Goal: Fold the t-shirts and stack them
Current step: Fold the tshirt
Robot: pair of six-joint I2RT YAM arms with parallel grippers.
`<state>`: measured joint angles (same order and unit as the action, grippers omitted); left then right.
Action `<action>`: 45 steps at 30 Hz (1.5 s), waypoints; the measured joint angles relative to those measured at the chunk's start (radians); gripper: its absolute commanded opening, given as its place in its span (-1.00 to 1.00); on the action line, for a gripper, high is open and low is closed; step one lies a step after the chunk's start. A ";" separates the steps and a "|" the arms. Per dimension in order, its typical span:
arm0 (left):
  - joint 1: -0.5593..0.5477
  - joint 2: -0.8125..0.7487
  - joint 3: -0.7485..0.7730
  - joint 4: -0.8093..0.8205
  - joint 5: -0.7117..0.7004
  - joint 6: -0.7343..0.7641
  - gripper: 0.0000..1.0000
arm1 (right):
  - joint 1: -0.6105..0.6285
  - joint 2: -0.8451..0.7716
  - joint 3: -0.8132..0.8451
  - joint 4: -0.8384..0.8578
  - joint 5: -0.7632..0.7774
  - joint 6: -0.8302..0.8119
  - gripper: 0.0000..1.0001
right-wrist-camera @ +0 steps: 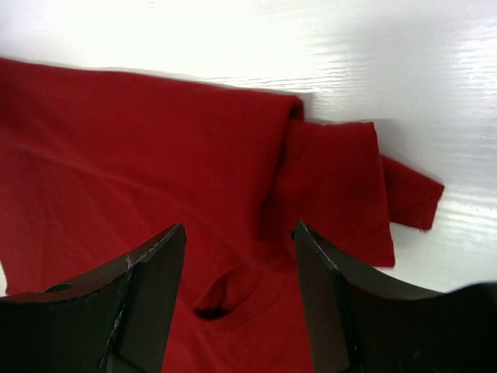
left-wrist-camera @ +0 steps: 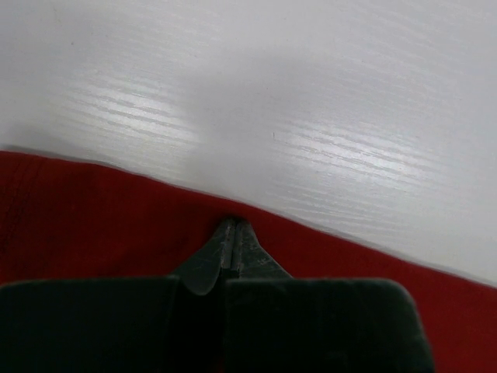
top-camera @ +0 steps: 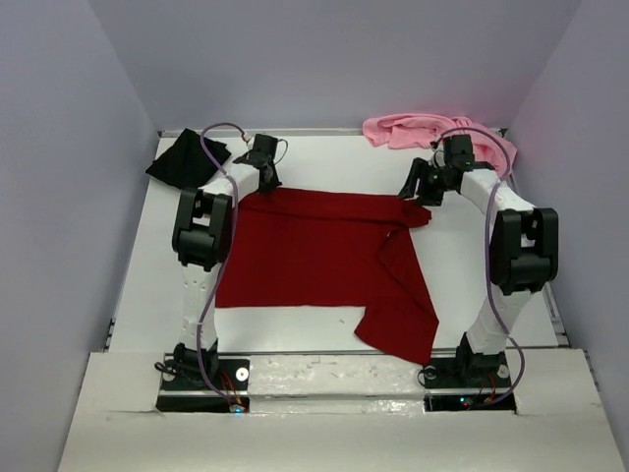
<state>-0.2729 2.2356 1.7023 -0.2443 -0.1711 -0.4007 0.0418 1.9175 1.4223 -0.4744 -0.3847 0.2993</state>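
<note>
Dark red t-shirt (top-camera: 305,251) spread across the middle of the tabletop (top-camera: 324,162), right side folded over and trailing toward the near edge, far hem right at the left end effector (left-wrist-camera: 231,233), tips pressed together there, cloth between them impossible to tell. Right end effector (right-wrist-camera: 239,225) spread wide just above the bunched sleeve at the shirt's far right corner, gripping nothing. Black t-shirt (top-camera: 187,157) heaped at the far left corner, light pink t-shirt (top-camera: 423,128) at the far right corner, white surface showing along the left side and far edge.
</note>
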 measured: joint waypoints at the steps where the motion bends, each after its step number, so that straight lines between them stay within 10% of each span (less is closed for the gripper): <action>1: 0.000 0.000 0.000 0.000 0.000 0.000 -1.00 | 0.003 -0.035 0.000 -0.017 0.000 -0.010 0.28; 14: -0.063 -0.236 -0.191 0.034 0.003 -0.002 -0.93 | 0.032 -0.343 -0.040 -0.049 -0.004 -0.072 0.31; 22: -0.225 -0.433 -0.252 0.186 0.224 -0.021 0.43 | 0.084 -0.285 -0.226 -0.045 0.056 -0.064 0.32; 29: -0.273 -0.229 -0.144 0.213 0.397 0.034 0.77 | 0.085 -0.294 -0.253 -0.035 0.068 -0.056 0.32; 37: -0.241 0.198 0.358 -0.010 0.415 0.189 0.79 | 0.085 -0.319 -0.255 -0.030 0.070 -0.056 0.32; 45: -0.214 0.238 0.425 -0.079 0.426 0.230 0.79 | 0.085 -0.320 -0.256 -0.029 0.070 -0.056 0.32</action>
<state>-0.4873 2.4733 2.1269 -0.3233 0.2546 -0.1707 0.1268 1.5978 1.1667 -0.5034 -0.3149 0.2436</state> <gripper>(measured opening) 0.898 0.661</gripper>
